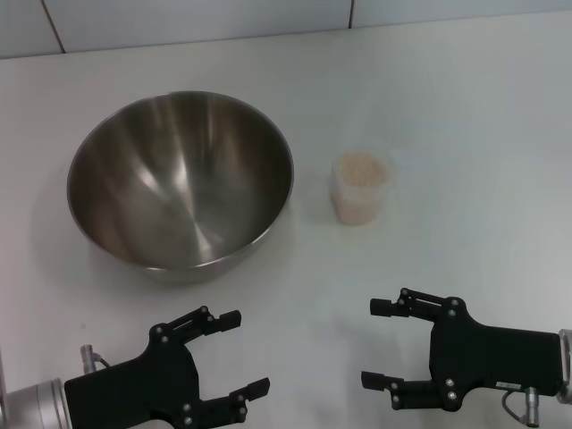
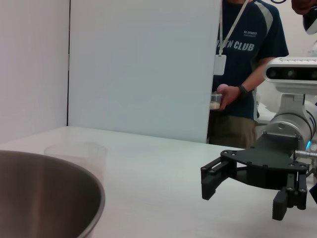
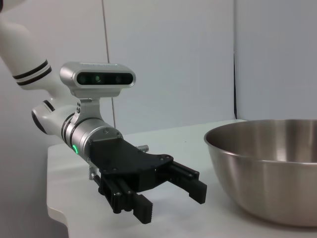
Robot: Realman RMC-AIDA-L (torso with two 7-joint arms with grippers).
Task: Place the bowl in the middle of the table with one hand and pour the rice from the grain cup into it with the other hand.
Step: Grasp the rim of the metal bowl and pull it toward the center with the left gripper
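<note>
The steel bowl [image 1: 179, 179] stands upright and empty on the white table [image 1: 465, 107], left of centre. The translucent grain cup [image 1: 361, 192] stands upright just right of the bowl, apart from it, and is filled with rice [image 1: 362, 168]. My left gripper [image 1: 246, 353] is open and empty near the front edge, in front of the bowl. My right gripper [image 1: 375, 343] is open and empty in front of the cup. The left wrist view shows the bowl's rim [image 2: 59, 173], the cup [image 2: 77, 153] behind it and the right gripper [image 2: 245, 196]. The right wrist view shows the left gripper [image 3: 171, 203] beside the bowl [image 3: 267, 168].
A pale wall runs along the table's far edge [image 1: 268, 27]. In the left wrist view a person in a dark shirt [image 2: 245, 64] stands beyond the table beside a white panel [image 2: 143, 64], holding a small cup.
</note>
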